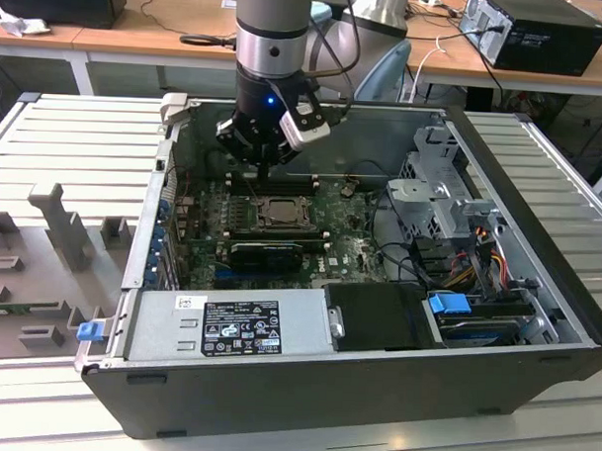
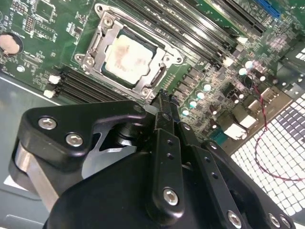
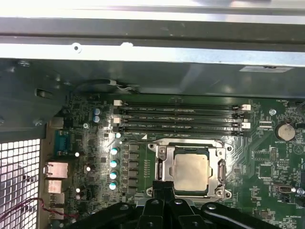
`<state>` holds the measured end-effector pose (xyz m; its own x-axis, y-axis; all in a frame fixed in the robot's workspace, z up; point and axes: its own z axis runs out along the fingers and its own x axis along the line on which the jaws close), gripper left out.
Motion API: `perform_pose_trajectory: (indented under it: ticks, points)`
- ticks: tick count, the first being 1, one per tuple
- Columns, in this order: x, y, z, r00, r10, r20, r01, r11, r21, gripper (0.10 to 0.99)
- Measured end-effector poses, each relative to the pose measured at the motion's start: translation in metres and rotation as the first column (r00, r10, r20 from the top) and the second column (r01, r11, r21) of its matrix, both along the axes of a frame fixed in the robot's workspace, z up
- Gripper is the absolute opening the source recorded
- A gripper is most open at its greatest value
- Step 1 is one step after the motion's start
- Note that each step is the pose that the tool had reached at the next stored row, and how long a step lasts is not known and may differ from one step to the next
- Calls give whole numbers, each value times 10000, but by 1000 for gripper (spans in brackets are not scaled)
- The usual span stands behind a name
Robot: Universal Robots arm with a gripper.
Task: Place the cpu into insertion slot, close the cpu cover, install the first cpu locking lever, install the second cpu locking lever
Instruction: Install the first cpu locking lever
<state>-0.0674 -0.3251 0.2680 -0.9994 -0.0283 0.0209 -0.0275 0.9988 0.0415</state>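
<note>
The cpu [image 3: 191,172] sits in the insertion slot [image 3: 190,150] with the cpu cover [image 3: 220,157] seemingly down, while the gripper [image 3: 162,185], fingers [image 2: 167,138] closed and empty, hovers at its corner; whether the levers are locked cannot be told.

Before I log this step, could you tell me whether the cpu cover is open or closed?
Closed: the cpu cover lies flat around the cpu, whose metal face shows through its cut-out in both wrist views.

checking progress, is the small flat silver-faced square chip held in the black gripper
No, the chip lies flat in the black socket, with the gripper beside it.
</note>
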Motion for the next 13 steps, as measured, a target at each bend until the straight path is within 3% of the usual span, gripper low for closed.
perform_pose_trajectory:
  ticks: [8, 11, 13]
  points:
    - [-151, 1, -1, 10000, -1, 1, 1, 10000, 0, 106]
    - [-318, 4, -10, 10000, 1, 15, -1, 10000, 0, 106]
    - [-370, 26, -25, 10000, -1, 14, 1, 10000, -1, 106]
